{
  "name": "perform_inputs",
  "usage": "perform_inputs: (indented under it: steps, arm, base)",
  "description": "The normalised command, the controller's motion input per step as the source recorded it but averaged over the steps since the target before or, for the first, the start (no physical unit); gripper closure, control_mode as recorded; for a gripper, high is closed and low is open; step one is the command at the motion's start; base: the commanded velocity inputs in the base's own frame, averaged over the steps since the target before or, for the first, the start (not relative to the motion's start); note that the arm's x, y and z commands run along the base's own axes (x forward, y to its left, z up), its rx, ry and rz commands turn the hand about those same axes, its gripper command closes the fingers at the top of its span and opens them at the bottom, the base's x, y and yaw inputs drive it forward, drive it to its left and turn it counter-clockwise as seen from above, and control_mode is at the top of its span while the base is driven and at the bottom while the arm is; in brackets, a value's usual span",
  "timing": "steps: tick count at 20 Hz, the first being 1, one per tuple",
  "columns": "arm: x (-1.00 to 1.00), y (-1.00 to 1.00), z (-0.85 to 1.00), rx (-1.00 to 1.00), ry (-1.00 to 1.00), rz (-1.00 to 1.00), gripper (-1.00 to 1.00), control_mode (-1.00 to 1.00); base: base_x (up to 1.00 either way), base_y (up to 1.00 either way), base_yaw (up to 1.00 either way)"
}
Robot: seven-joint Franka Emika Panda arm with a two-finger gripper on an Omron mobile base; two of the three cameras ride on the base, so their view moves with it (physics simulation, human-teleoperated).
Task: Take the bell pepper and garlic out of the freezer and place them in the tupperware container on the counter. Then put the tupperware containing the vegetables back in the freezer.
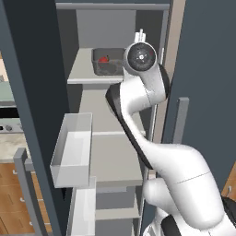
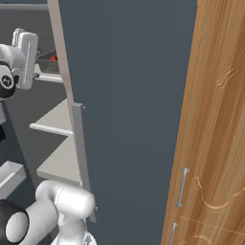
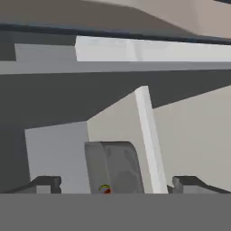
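The freezer [image 1: 27, 92] stands open. The tupperware container [image 1: 107, 64] rests on its upper shelf [image 1: 83, 73], with the red bell pepper [image 1: 103, 59] inside. In the hand view my gripper [image 3: 115, 185] is open, its fingertips [image 3: 45, 182] spread wide. The tupperware container [image 3: 113, 164] sits just beyond and between them, apart from both, and a sliver of bell pepper [image 3: 107, 190] shows in it. In the right base view the hand is right at the tupperware container [image 2: 48, 62], past the freezer door [image 2: 129, 95]. The garlic is hidden. A strip of counter [image 1: 7, 144] shows at the far left.
A white translucent door bin [image 1: 73, 147] hangs on the open left door, close to my arm, with another bin [image 1: 83, 207] below it. Lower freezer shelves [image 1: 115, 156] lie under the arm. A wooden cabinet [image 2: 215, 143] with metal handles stands at the right.
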Motion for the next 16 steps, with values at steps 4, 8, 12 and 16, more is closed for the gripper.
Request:
perform_inputs:
  steps: [4, 8, 12, 16]
  arm:
    - [-1.00, -0.23, 0.28, 0.11, -0.03, 0.00, -1.00, -1.00]
    - [-1.00, -0.26, 0.19, 0.13, 0.00, 0.00, -1.00, -1.00]
    - [-1.00, -0.38, 0.07, 0.12, -0.01, -0.01, -1.00, -1.00]
    - [-1.00, -0.51, 0.03, 0.08, -0.07, -0.05, -1.00, -1.00]
  base:
    - [0.00, 0.00, 0.00]
    - [0.00, 0.00, 0.00]
    - [0.00, 0.00, 0.00]
    - [0.00, 0.00, 0.00]
